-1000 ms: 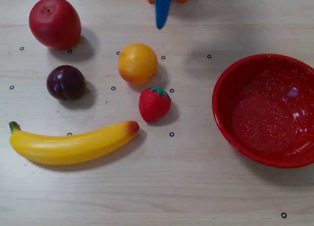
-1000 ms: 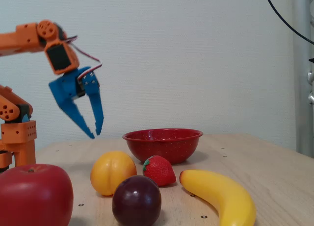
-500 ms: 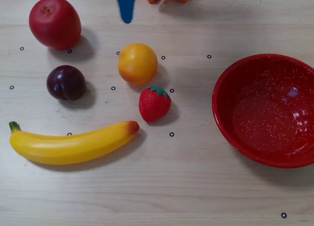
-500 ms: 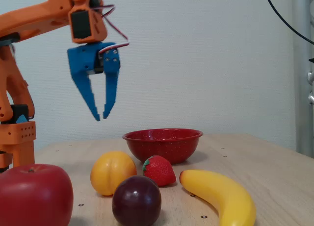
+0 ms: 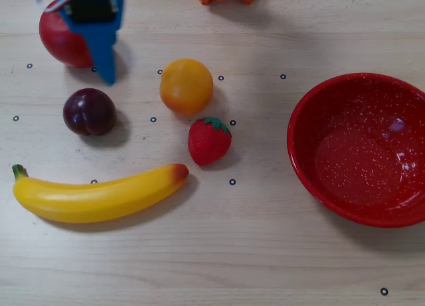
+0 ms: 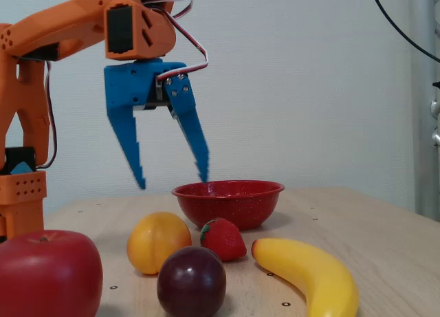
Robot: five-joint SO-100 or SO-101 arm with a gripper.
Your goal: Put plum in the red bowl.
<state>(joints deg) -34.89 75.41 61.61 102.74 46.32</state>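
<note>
apple: big glossy bright red toy apple (image 5: 61, 42) at the far left of the overhead view, partly tucked under the arm. Not the target, leave it alone.

jaws: the blue two-finger plastic gripper (image 6: 172, 181) on the orange arm hangs well above the tabletop in the fixed view. Jaws spread wide, nothing between them.

plum: small round glossy dark purple toy plum (image 5: 89, 111), sitting free on the pale wood-grain tabletop (image 5: 265, 253). In the overhead view it's just below the blue fingertip and left of the orange.

banana: long yellow plastic banana (image 5: 93, 195) lying below the plum in the overhead view, close but not touching.

orange: round yellow-orange toy orange (image 5: 186, 86), right of the plum with a clear gap.

strawberry: red toy strawberry with green leaves (image 5: 209, 141), just beside the orange.

bowl: wide glossy red bowl with white speckles (image 5: 305, 166) on the far right of the overhead view, empty, well apart from the plum.

step in hand, I reckon: getting over the plum, grasp not started yet.

how I'd do it: centre over the plum first, come straight down with one finger on each side, and keep the fingers clear of the banana and apple. It's round and slick, so grip across the widest part or it'll probably squirt out.
</note>
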